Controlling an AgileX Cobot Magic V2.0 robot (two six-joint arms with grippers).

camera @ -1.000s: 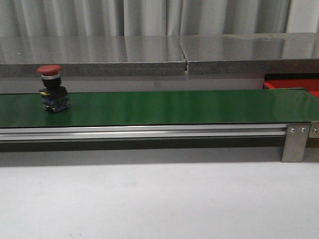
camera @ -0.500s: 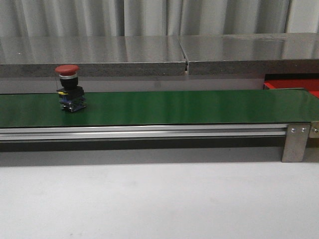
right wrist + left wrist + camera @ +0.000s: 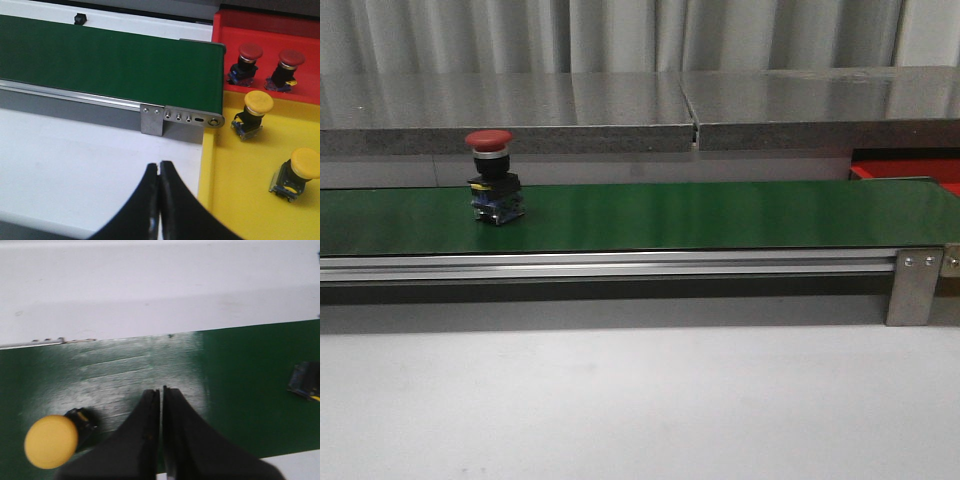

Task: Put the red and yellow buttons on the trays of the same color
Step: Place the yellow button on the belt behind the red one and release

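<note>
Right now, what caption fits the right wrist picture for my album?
Two red buttons on the red tray, two yellow buttons on the yellow tray.

A long green belt (image 3: pixel 700 215) runs flat across the front view from the left edge to near the right edge, glossy, with pale reflections on it. Along its near side sits a silver rail (image 3: pixel 610 266), ending in a metal bracket (image 3: pixel 913 285) with two screws. In front lies the white table (image 3: pixel 640 405), plain and matte. Behind the belt, two grey metal slabs (image 3: pixel 620 110) meet at a narrow seam, and pale pleated curtains (image 3: pixel 620 35) hang at the back. From the right wrist, the belt's end plate (image 3: pixel 192 119) shows a row of bolts.
</note>
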